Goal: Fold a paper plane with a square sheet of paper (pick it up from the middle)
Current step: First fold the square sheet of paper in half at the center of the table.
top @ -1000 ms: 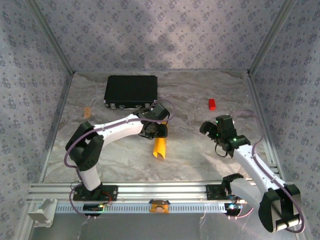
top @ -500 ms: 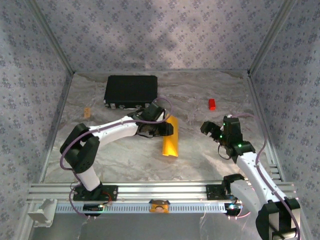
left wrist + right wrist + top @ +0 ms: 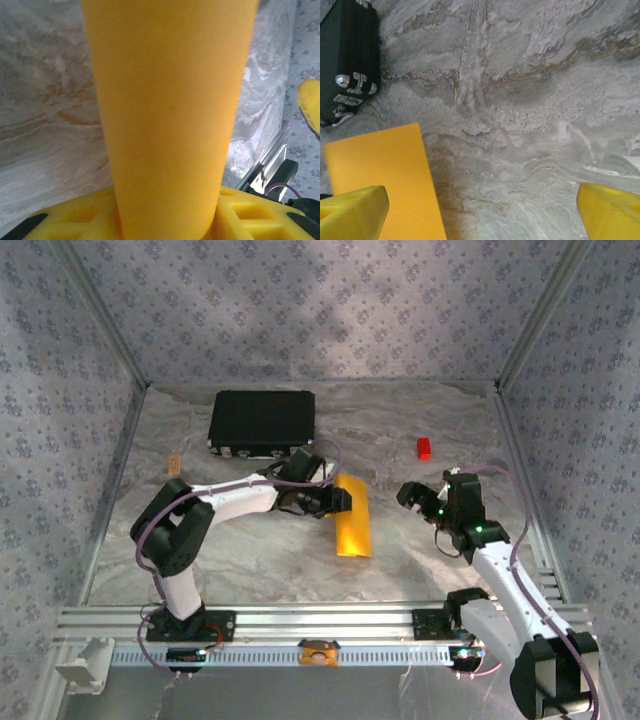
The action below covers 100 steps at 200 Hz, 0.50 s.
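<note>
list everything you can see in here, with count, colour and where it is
black rectangular case: 1, black, far left of the table
small red block: 1, red, far right, apart from the rest
bright orange-yellow sheet of paper: 1, orange-yellow, table centre, far end held by the left gripper
small tan piece: 1, tan, left edge, too small to identify
marbled table: 1, silver-grey, under everything
left gripper: 1, black with yellow fingers, shut on the paper
right gripper: 1, yellow fingers spread open, right of the paper
</note>
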Available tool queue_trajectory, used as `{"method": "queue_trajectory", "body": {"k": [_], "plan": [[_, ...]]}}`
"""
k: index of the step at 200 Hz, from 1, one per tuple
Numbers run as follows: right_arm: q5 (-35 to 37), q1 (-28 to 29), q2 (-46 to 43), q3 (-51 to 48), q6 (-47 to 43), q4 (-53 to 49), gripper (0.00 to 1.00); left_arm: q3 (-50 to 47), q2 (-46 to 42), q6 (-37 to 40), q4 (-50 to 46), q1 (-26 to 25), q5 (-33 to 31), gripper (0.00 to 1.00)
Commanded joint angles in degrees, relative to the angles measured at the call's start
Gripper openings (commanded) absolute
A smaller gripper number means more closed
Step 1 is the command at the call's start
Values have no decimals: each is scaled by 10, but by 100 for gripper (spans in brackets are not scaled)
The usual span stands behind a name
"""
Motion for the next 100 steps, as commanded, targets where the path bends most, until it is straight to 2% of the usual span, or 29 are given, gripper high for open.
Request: {"method": "queue_trajectory", "body": {"k": [1, 44, 69, 100], "plan": [[-41, -2, 19, -3, -10, 21, 97, -6, 24, -9, 18, 1, 33, 42], [-73, 8, 66, 2, -10, 38, 95, 0, 43, 5, -23, 2, -12, 42], [-74, 19, 87, 8, -10, 38, 95, 8, 45, 21, -51, 1, -42, 47], [-68, 29, 100, 12, -10, 31, 95, 16, 37, 41, -86, -6, -87, 59]]}}
